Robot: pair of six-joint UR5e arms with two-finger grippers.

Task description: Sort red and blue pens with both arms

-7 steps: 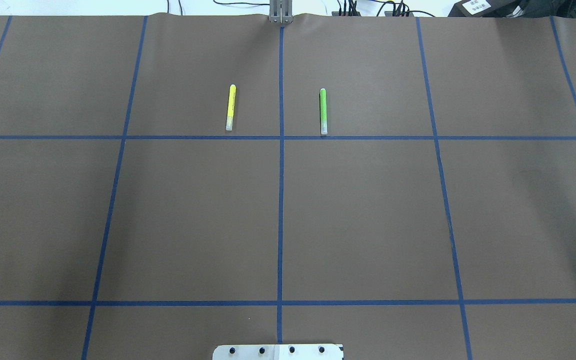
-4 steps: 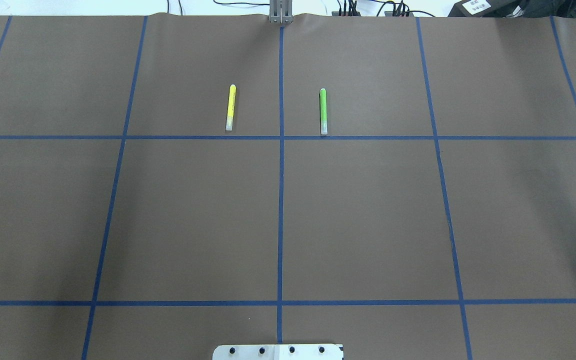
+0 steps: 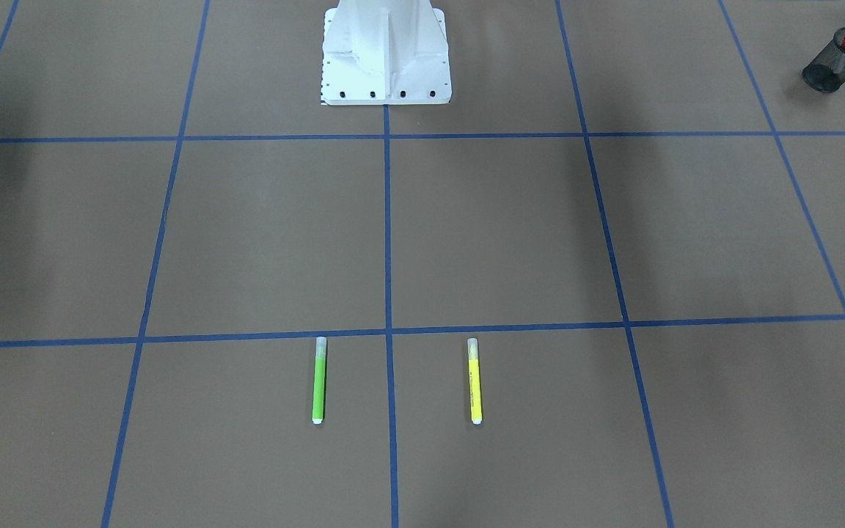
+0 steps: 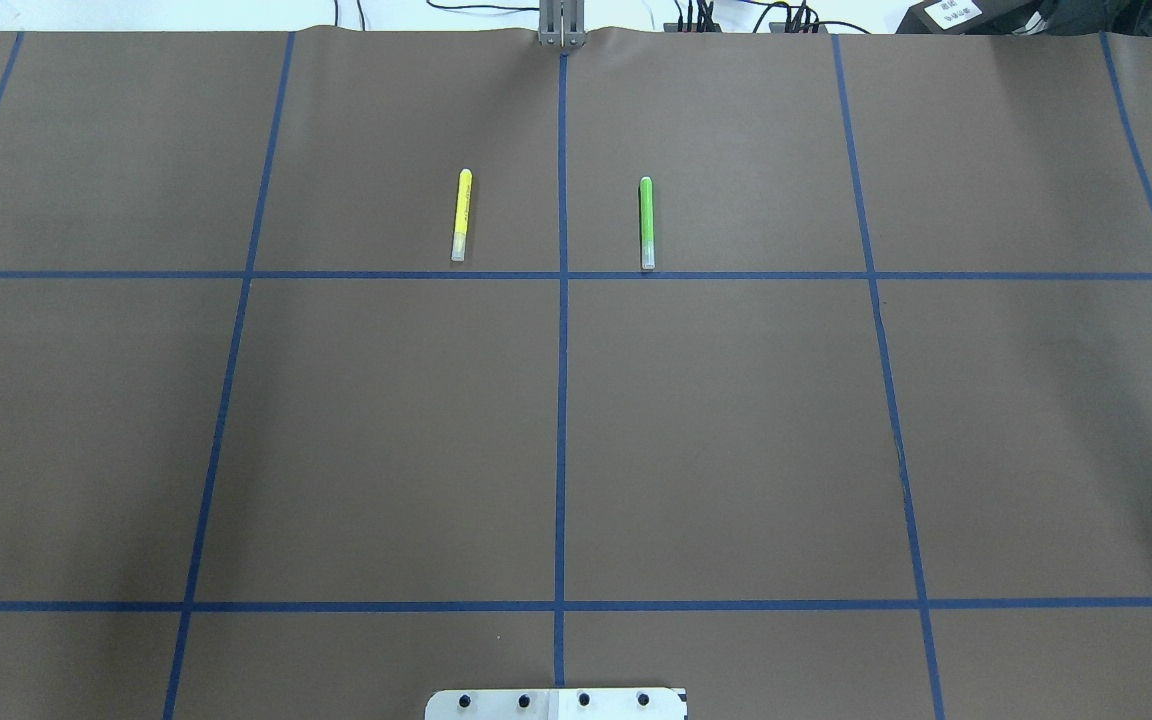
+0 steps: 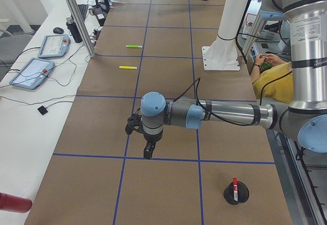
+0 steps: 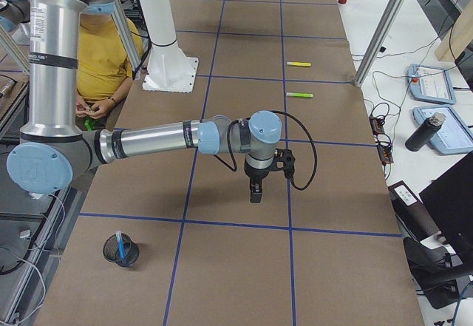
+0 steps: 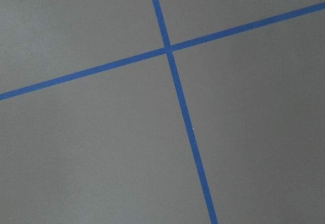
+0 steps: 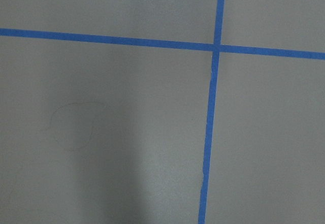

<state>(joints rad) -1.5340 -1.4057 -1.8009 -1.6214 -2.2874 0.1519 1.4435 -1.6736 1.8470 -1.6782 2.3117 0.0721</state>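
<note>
Exterior left: 1 red pen (image 5: 235,183) in blk cup (image 5: 244,193).

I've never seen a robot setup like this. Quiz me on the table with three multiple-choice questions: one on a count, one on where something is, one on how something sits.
1. How many markers lie flat on the table?
A) two B) one C) four
2. Where is the blue pen?
A) flat on the table B) between the markers C) in a black mesh cup
3. How does the red pen sit?
A) flat on the table B) standing in the other mesh cup, red cap up C) tipped out beside it

Answers: 1 A, only the yellow marker and the green marker lie there. 2 C, the right-side view shows it inside the cup. 3 B, the left-side view shows its cap poking up.
</note>
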